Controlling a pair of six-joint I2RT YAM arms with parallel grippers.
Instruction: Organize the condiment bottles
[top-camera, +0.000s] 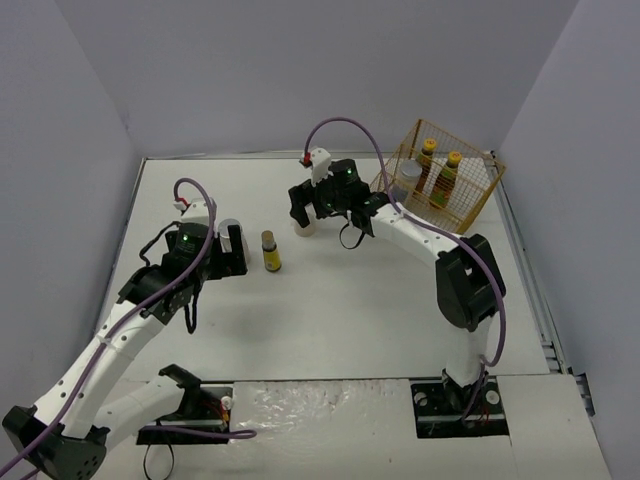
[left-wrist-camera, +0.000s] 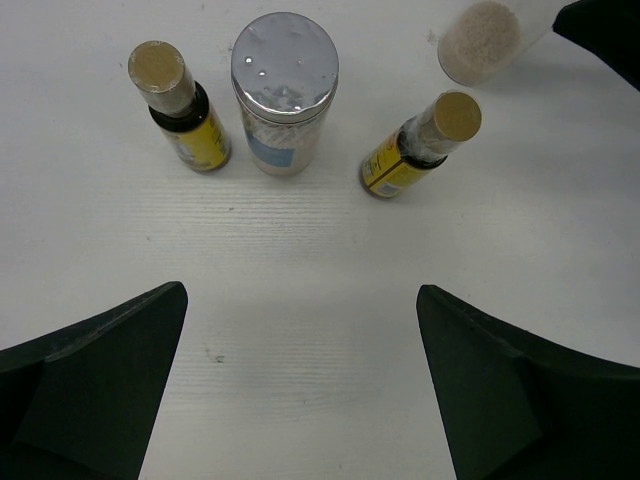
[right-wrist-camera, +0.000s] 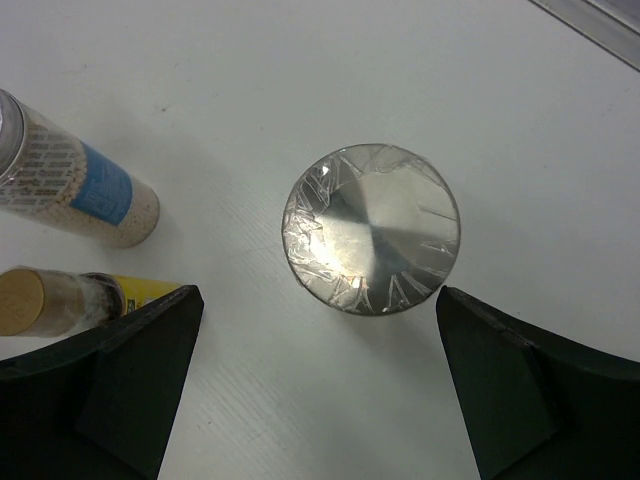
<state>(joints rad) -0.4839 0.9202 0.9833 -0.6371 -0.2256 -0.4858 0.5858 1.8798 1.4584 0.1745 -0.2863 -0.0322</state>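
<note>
On the table, a pale bottle with a silver lid (left-wrist-camera: 284, 92) stands between two slim dark bottles with yellow labels (left-wrist-camera: 182, 120) (left-wrist-camera: 418, 148). My left gripper (left-wrist-camera: 300, 385) is open and empty, short of them. In the top view it (top-camera: 232, 252) sits by that pale bottle (top-camera: 229, 229), with one dark bottle (top-camera: 270, 250) to its right; the other is hidden. My right gripper (right-wrist-camera: 320, 390) is open above another pale bottle's silver lid (right-wrist-camera: 372, 228), which sits just beyond the fingertips. It shows in the top view (top-camera: 303, 208). Three more bottles stand in the basket.
The gold wire basket (top-camera: 470, 205) stands at the back right, holding two dark bottles (top-camera: 445, 180) and one pale bottle (top-camera: 411, 180). Grey walls enclose the table on three sides. The right wrist view also shows a blue-labelled pale bottle (right-wrist-camera: 85, 188) and a yellow-labelled one (right-wrist-camera: 55, 300).
</note>
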